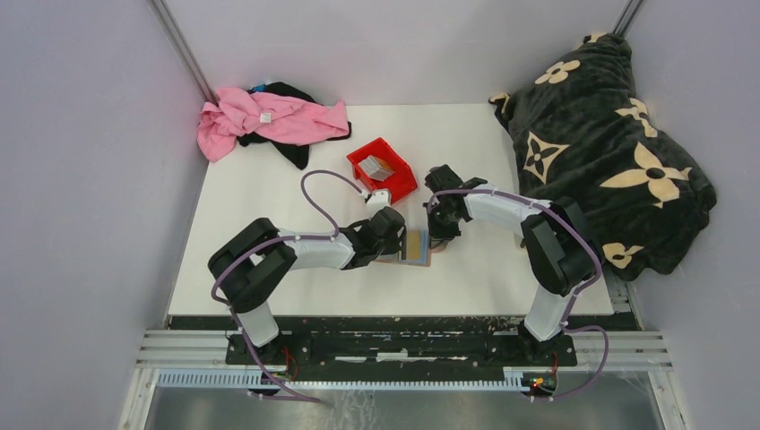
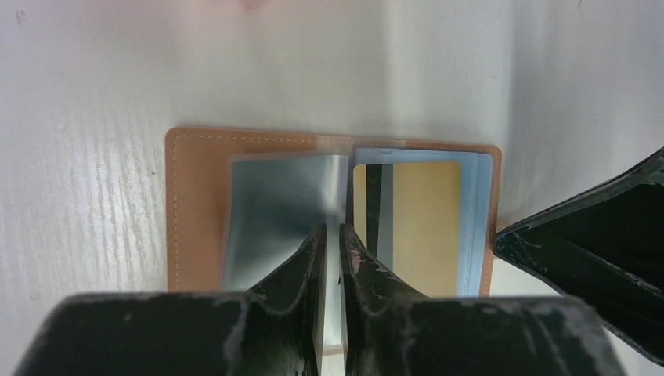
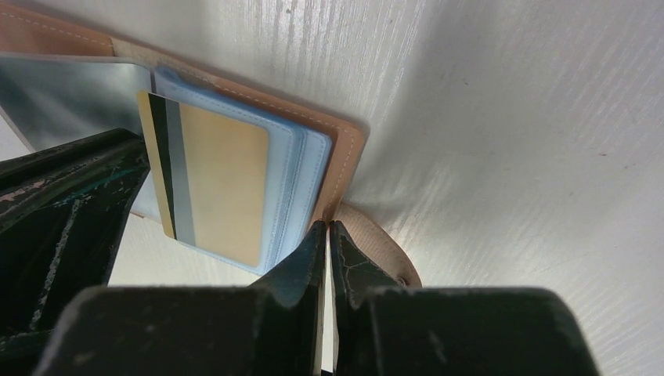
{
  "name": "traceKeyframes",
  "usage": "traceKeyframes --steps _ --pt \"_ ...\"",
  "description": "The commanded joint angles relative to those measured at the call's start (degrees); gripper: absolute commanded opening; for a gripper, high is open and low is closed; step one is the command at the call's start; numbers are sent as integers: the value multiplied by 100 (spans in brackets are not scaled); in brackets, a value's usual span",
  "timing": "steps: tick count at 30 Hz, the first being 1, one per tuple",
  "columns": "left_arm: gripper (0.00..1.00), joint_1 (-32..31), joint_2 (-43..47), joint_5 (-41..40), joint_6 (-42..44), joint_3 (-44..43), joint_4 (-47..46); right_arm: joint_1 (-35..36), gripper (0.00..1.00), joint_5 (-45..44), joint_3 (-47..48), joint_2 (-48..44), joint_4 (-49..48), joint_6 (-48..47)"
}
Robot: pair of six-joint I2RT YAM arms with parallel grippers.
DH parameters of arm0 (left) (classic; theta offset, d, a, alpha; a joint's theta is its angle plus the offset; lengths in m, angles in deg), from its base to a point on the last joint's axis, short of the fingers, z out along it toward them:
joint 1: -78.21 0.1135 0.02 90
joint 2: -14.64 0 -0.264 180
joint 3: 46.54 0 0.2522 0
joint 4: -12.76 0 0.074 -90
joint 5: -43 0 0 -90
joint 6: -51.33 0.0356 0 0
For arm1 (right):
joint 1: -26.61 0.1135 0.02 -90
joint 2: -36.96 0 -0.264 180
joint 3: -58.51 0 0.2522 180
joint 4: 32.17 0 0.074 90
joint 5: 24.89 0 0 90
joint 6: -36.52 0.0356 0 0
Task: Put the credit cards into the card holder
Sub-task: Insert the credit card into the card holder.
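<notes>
From above, the card holder (image 1: 414, 248) lies open and flat on the white worktop (image 1: 306, 207), with the left hand (image 1: 400, 239) low over its middle and the right hand (image 1: 439, 235) down at its outer edge; a red bin (image 1: 401, 184) farther back holds more credit cards (image 1: 376, 167). In the left wrist view the card holder (image 2: 196, 204) spreads its long axis across the picture, tan cover outward, with a silvery leaf (image 2: 282, 204) on one half and a gold card (image 2: 423, 227) in a clear bluish sleeve on the other, its dark stripe and long side running up and down the picture. The left hand (image 2: 333, 243) sits over the middle fold, fingers drawn to a thin slit; whether they pinch a leaf cannot be told. In the right wrist view the gold card (image 3: 223, 188) lies aslant, and the right hand (image 3: 329, 235) meets the holder's tan outer edge beside the snap tab (image 3: 384, 247), fingers almost together, any grip unclear.
</notes>
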Motion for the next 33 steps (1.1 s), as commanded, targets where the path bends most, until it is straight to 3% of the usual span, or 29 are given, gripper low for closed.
traceKeyframes --steps 1,16,20,27,33 --pt "17 -38 -153 256 302 -166 -253 38 9 -3 108 51 -102 -69" --pt "17 -61 -10 439 222 -64 -447 46 12 -160 268 58 21 -139" --pt "20 -51 221 -29 -11 -23 43 48 15 -477 369 -91 157 -232" --pt "29 -53 928 -756 -518 200 641 49 28 -1213 994 -547 446 -765" --pt "34 -44 1596 -1124 -704 333 903 129 43 -1474 1682 -723 -117 -1529"
